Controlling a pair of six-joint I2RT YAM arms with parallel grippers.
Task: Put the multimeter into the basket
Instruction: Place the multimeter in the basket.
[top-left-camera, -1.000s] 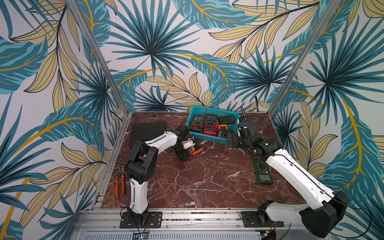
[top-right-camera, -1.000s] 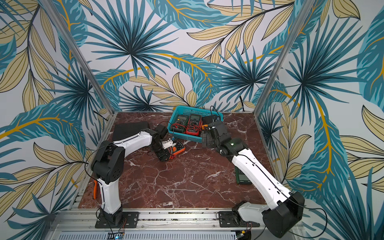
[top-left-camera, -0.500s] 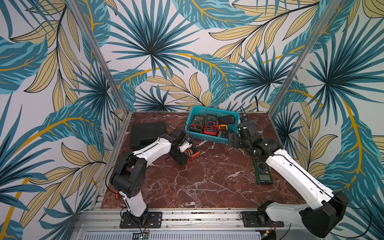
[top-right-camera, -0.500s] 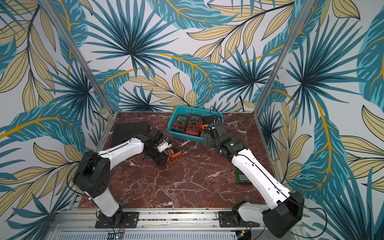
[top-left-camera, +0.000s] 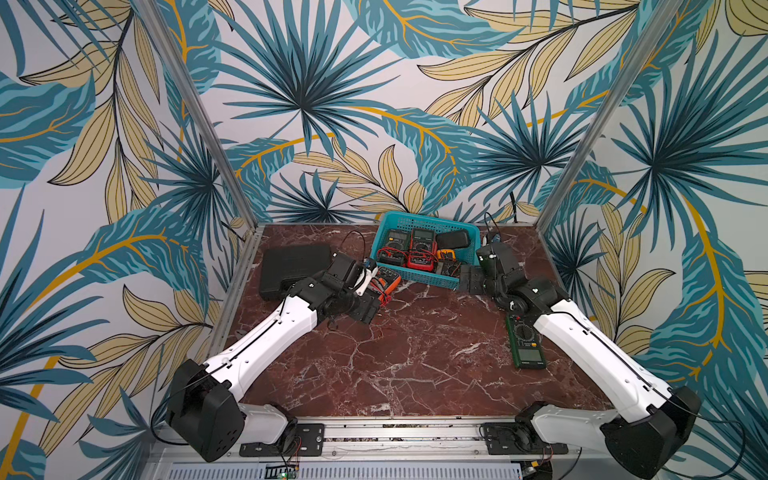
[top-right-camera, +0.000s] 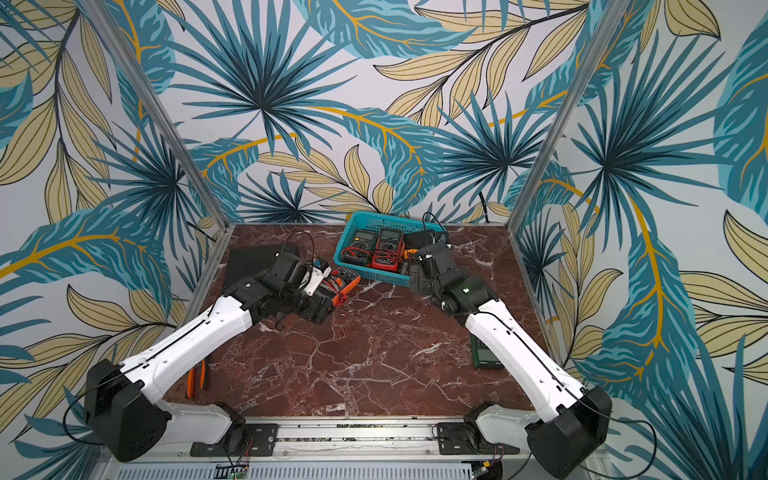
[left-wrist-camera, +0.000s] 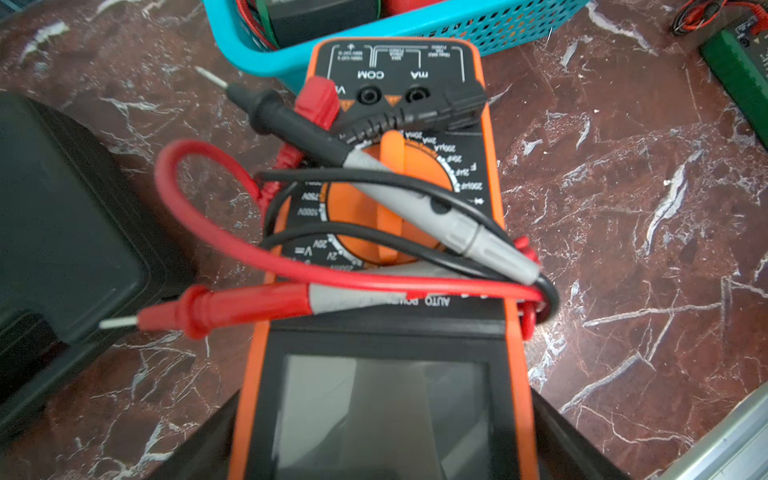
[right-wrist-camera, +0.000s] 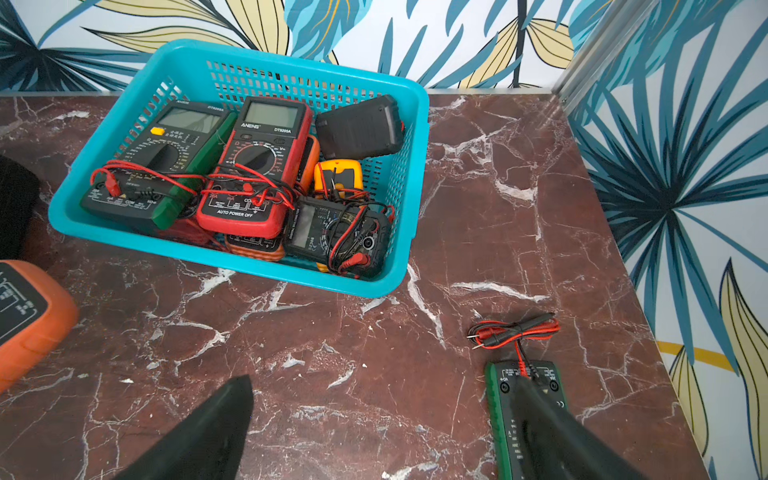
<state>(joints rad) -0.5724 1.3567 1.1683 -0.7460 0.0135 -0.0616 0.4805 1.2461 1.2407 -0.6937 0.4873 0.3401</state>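
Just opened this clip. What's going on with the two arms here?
The left gripper has its fingers on either side of an orange multimeter just outside the teal basket, holding it up off the table. The basket already holds several meters. The right gripper hangs open and empty near the basket's front. A green multimeter lies on the table by the right arm, untouched.

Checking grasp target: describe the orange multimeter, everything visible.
The orange multimeter has an orange shell, black face, grey display and orange dial. Red and black probe leads lie looped across the dial. It is held face up above the table beside the basket, display end inside the left end effector.
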